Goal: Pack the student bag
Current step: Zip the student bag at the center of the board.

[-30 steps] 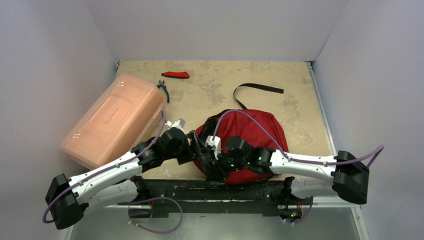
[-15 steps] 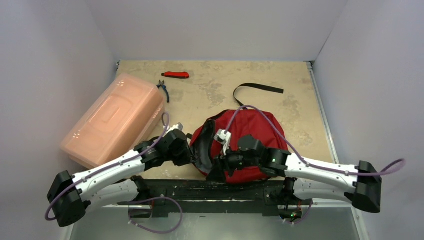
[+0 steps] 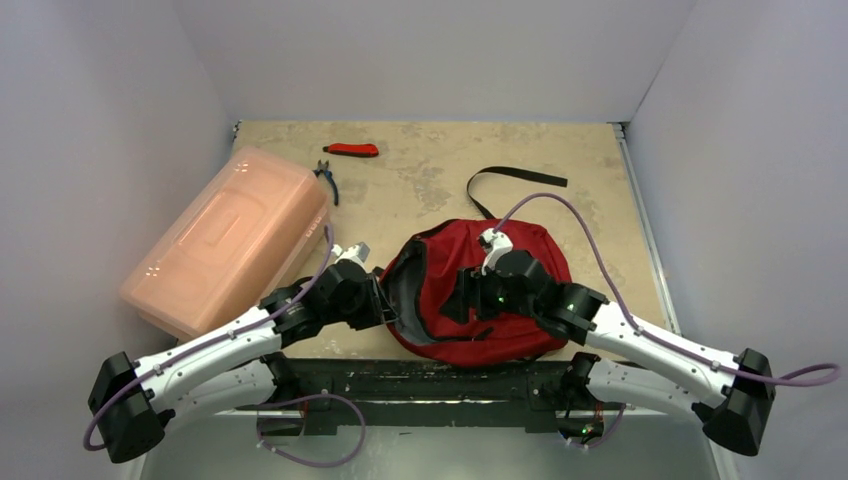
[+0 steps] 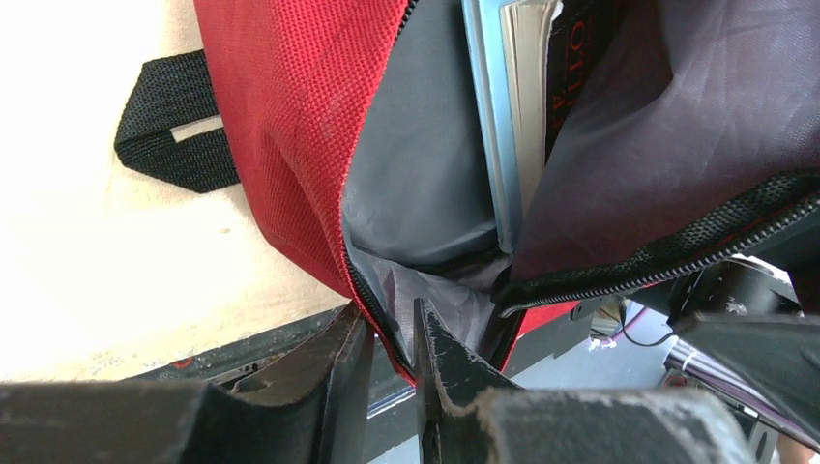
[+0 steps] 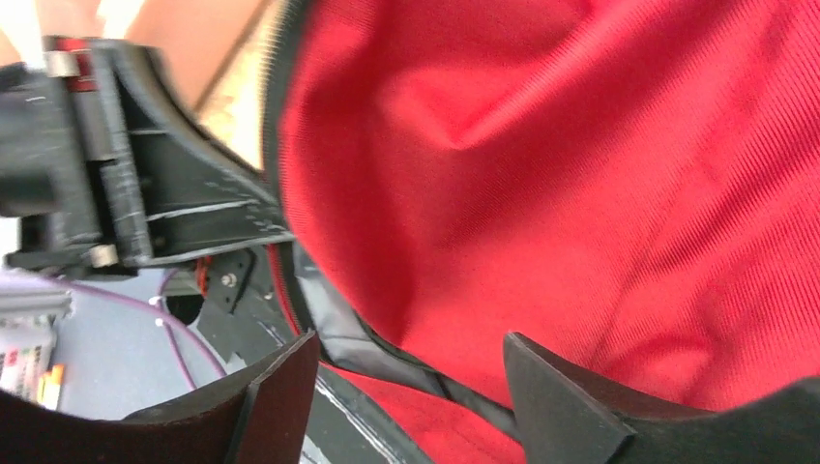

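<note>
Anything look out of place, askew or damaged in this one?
Nothing spilled or damaged. The student bag lies slumped with its mouth gaping, a book inside, and its black strap trails loose across the table beyond it.

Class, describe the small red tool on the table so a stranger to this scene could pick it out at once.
Find the big pink translucent box on the left of the table. Past its far corner lie dark-handled pliers, and just beyond them is the red tool. It is one slim red bar, not two-handled like the pliers, and far smaller than the red backpack.
</note>
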`<state>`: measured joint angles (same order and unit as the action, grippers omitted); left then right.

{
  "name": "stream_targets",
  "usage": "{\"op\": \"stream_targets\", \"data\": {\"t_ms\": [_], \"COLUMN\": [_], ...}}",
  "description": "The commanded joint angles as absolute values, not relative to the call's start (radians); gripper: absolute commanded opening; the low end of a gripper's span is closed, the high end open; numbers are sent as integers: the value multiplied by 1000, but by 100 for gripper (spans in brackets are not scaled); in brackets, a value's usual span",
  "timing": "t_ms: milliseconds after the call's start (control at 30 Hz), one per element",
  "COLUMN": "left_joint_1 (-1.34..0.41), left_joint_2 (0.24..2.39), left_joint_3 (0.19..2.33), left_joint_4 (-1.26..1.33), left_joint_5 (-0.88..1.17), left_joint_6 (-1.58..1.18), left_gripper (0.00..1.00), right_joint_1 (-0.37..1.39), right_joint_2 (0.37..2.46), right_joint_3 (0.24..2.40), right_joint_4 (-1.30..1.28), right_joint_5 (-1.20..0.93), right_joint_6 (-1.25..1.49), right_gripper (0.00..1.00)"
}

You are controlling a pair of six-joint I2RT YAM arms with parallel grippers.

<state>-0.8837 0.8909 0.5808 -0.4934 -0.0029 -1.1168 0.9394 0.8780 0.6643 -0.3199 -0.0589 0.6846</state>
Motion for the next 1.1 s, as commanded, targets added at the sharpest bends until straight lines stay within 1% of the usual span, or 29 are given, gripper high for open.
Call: {"op": "stream_targets", "data": {"t_ms": [0, 33, 133, 167, 233, 300, 333, 467, 600, 667, 733, 867, 967, 1067], "left_joint_1": [-881, -881, -881, -881, -881, -881, -881, -881, -881, -881, -881, -881, -881, -881], "left_joint_2": [888, 882, 879, 881, 887, 890, 890, 883, 874, 871, 875, 887, 884, 874], "left_joint_3": [593, 592, 591, 591, 590, 585, 583, 578, 578, 573, 573, 578, 574, 569], "left_joint_4": [-441, -442, -439, -438, -431, -425, -424, -421, -425, -417, -407, -397, -394, -398], "left_joint_5": [35, 36, 36, 37, 42, 44, 47, 52, 55, 59, 65, 69, 71, 71], "left_joint_6": [-1065, -1057, -1042, -1041, -1039, -1040, -1039, -1037, -1035, -1038, -1039, -1039, -1041, -1042], "left_gripper": [20, 21, 21, 21, 21, 22, 21, 22, 22, 22, 22, 22, 22, 22], "right_joint_1": [940, 940, 940, 940, 940, 940, 940, 940, 940, 940, 940, 940, 940, 940], "right_joint_2": [908, 898, 832, 804, 749, 707, 692, 684, 761, 773, 775, 778, 782, 794], "right_joint_3": [772, 774, 753, 749, 728, 696, 675, 604, 580, 563, 549, 544, 530, 511], "right_joint_4": [-579, -621, -733, -766, -815, -839, -846, -728, -689, -672, -660, -655, -630, -602], "right_joint_5": [81, 79, 99, 108, 107, 116, 115, 87, 109, 131, 154, 200, 213, 204], "right_joint_6": [808, 842, 956, 982, 1024, 1059, 1082, 1092, 1126, 1138, 1155, 1182, 1202, 1221], "right_gripper": [67, 65, 63, 60, 56, 54, 54, 53, 38, 35, 34, 35, 41, 44]}}
